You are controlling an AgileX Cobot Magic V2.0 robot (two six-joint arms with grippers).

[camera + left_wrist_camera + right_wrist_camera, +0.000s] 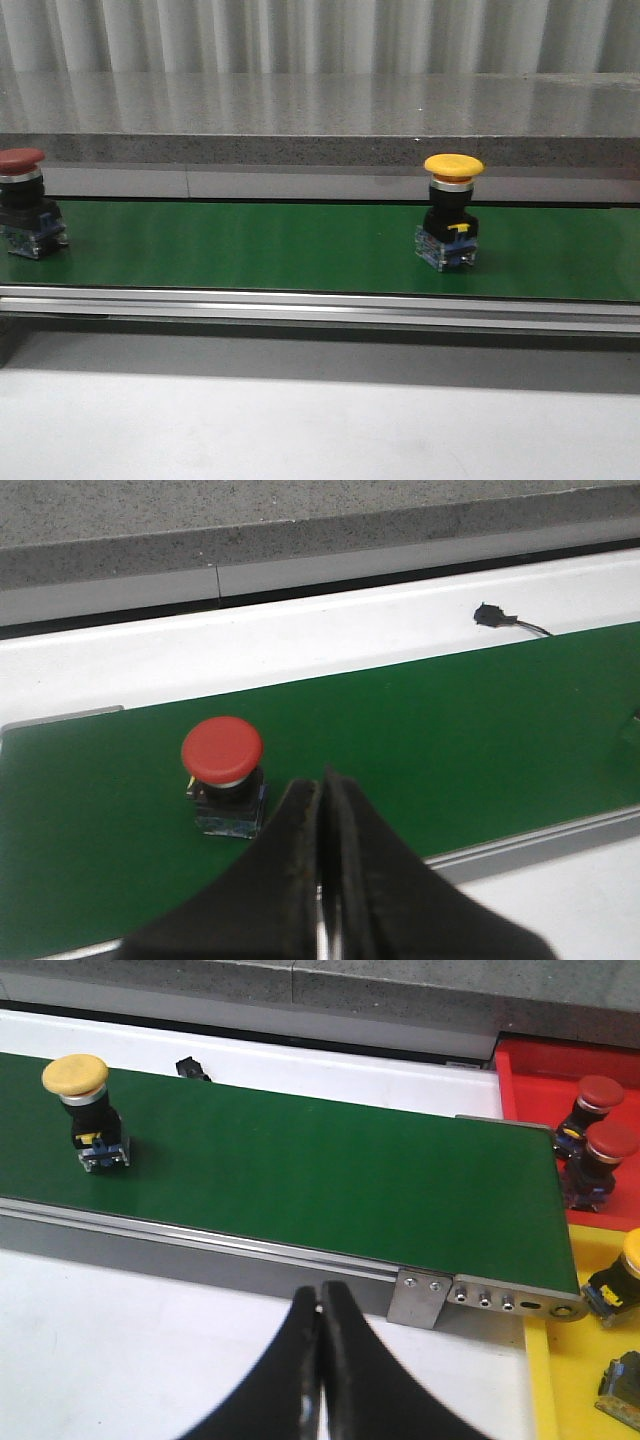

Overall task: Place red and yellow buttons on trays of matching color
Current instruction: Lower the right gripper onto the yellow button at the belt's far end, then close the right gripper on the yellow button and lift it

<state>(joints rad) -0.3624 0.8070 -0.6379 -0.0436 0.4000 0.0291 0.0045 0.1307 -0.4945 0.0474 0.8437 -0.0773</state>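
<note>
A red button (24, 203) (224, 767) stands upright on the green belt (250, 248) at its far left. A yellow button (450, 211) (85, 1110) stands upright on the belt right of centre. In the right wrist view a red tray (525, 1070) past the belt's end holds two red buttons (598, 1140), and a yellow tray (575, 1370) beside it holds a yellow button (622, 1280). My left gripper (322, 782) is shut and empty, held back from and well above the red button. Over the white table in front of the belt, my right gripper (320, 1295) is shut and empty.
The belt runs in a metal frame (320, 305) with a bracket (420, 1297) at its end. A grey stone ledge (320, 120) runs behind it. A small black connector (190, 1067) lies on the white strip behind the belt. A dark part (625, 1385) lies in the yellow tray.
</note>
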